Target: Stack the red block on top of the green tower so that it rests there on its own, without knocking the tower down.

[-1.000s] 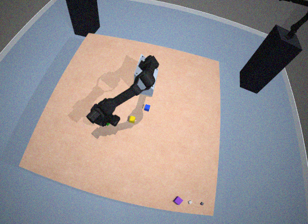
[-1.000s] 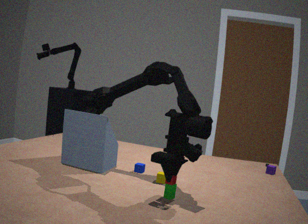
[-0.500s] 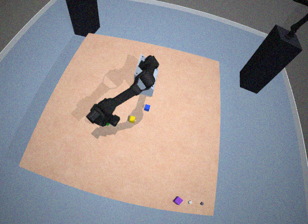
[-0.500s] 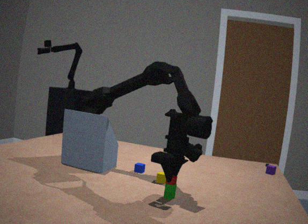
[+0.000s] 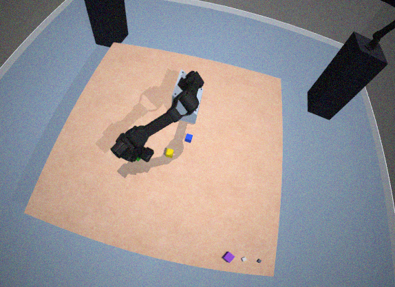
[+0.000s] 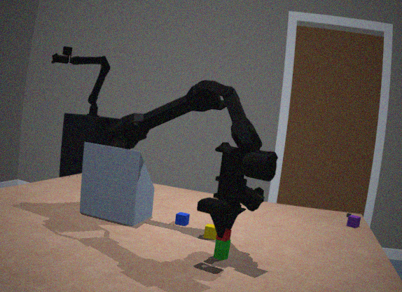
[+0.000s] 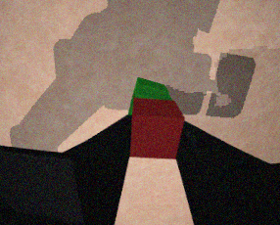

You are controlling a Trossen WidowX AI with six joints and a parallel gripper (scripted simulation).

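Between closed fingers: red block (image 7: 156, 128)

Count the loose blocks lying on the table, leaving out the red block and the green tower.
5: blue and yellow near the arm; purple, white and dark at the table's corner. The arm may hide others.
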